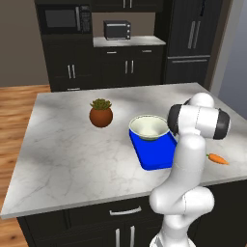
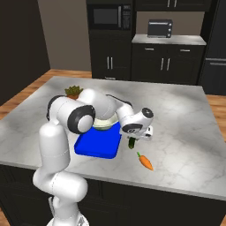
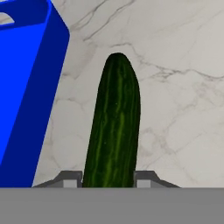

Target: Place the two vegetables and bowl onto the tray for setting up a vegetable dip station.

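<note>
Cucumber (image 3: pixel 114 127) sits right between the pincer's (image 3: pixel 108 178) two tips in the hand view, lying lengthwise along the hand's line of sight on the marble tabletop (image 3: pixel 183 109). Tips are drawn in against both its sides, so imo it's gripping the cucumber, prob grabbed across the narrow width bc that's the only way it fits. Can't tell if it's lifted or not.

Blue tray (image 3: pixel 26 96) is just beside the pincer, on the side toward the robot's body, so it looks like a short hop over the low rim. From the right base view the pincer (image 2: pixel 134 142) hangs low over the tabletop w/ the cucumber end (image 2: pixel 131 143) poking out below it. Bowl (image 1: pixel 149 127) is already on the tray's far end, beyond the pincer. Carrot (image 2: pixel 145 161) lies near the pincer, closer to the tabletop's front edge, not on the tray yet. Potted plant (image 1: pixel 101 113) sits well past the bowl, not part of this.
</note>
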